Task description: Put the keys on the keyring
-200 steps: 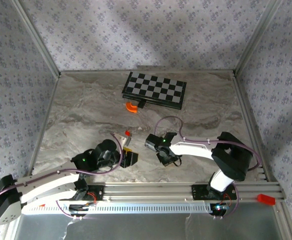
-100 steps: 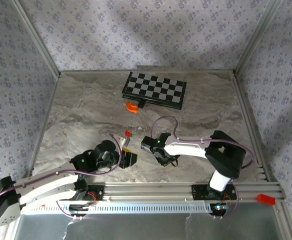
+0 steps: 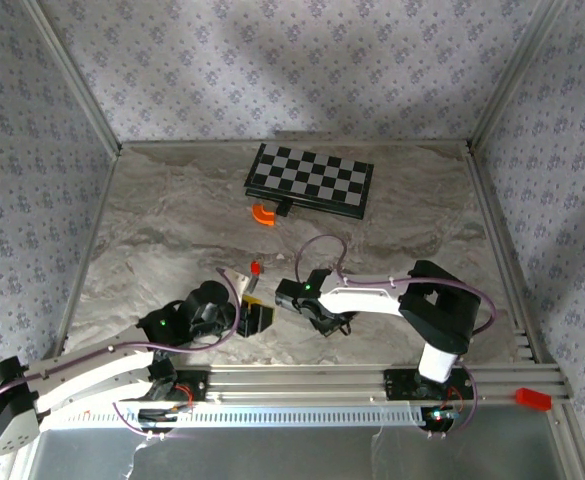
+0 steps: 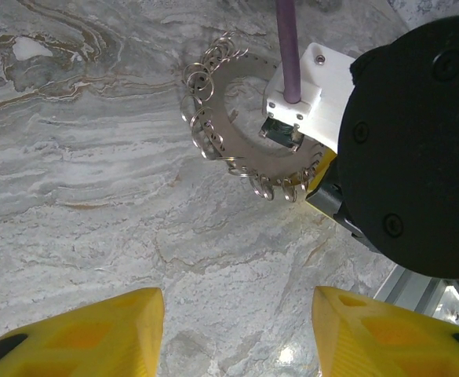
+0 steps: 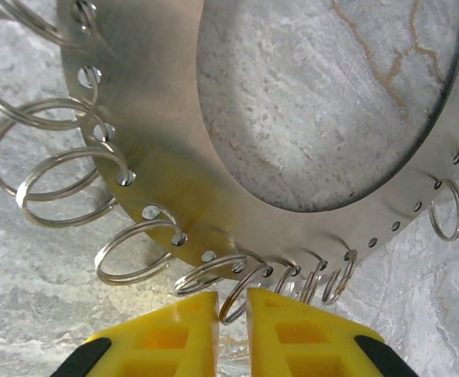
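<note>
Overhead, key: one red-headed key (image 3: 256, 267) lies alone on the table (image 3: 162, 230). It is near the left end effector (image 3: 257, 317), on the side away from the bases. From the right end effector (image 3: 324, 318) it lies leftward and farther out, so the left arm is the nearer.
Overhead, key axis: it seems to run far-to-near with the red head at the far end, but it is too small to be sure.
Overhead, others: one chessboard (image 3: 310, 180) and one orange curved piece (image 3: 263, 214) sit at the far side, well apart from the work.
Left wrist, left end effector (image 4: 237, 330): its fingers stand apart with bare table between them.
Left wrist, keyring (image 4: 241, 157): one flat silver ring plate lies on the table straight ahead, with the right end effector's black body over its right rim.
Right wrist, right end effector (image 5: 231, 310): the fingertips are nearly together, clamped on one wire loop (image 5: 233, 302) at the keyring's near rim.
Right wrist, count: about eleven wire loops are threaded through rim holes along the visible arc.
Judgement: the key must travel rightward and nearer the bases to meet the clamped loop.
</note>
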Motion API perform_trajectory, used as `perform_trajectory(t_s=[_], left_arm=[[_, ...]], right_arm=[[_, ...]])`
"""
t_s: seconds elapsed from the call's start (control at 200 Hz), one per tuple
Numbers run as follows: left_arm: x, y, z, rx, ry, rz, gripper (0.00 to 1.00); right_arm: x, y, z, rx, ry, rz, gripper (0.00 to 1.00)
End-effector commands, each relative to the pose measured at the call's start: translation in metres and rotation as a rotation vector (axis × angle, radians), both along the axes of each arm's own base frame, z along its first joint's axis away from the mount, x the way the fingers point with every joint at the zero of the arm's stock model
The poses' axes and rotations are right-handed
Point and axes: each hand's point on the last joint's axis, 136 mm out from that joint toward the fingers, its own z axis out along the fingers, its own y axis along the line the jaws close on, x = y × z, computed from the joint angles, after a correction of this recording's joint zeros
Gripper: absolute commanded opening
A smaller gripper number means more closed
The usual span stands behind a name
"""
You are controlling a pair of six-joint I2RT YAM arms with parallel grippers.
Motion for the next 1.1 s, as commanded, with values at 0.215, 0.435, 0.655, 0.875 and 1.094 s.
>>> perform_trajectory(t_s=[0.215, 0.435, 0.655, 0.875, 1.094], left_arm=[[0.002, 0.004, 0.003, -0.005, -0.009, 0.018, 0.52], [0.002, 0.005, 0.001, 0.001, -0.009, 0.020, 0.52], [0.002, 0.005, 0.004, -0.004, -0.011, 0.022, 0.52], [0.002, 0.007, 0.005, -0.007, -0.015, 0.026, 0.52], [0.002, 0.007, 0.010, -0.011, -0.024, 0.021, 0.52]], right_arm=[[0.003, -0.010, 0.007, -0.029, -0.034, -0.033, 0.15], [0.006, -0.010, 0.006, -0.024, -0.038, -0.039, 0.14], [0.009, -0.010, 0.004, -0.023, -0.042, -0.044, 0.13], [0.011, -0.013, 0.011, -0.027, -0.069, -0.039, 0.06], [0.016, -0.014, 0.030, 0.004, -0.119, -0.035, 0.02]])
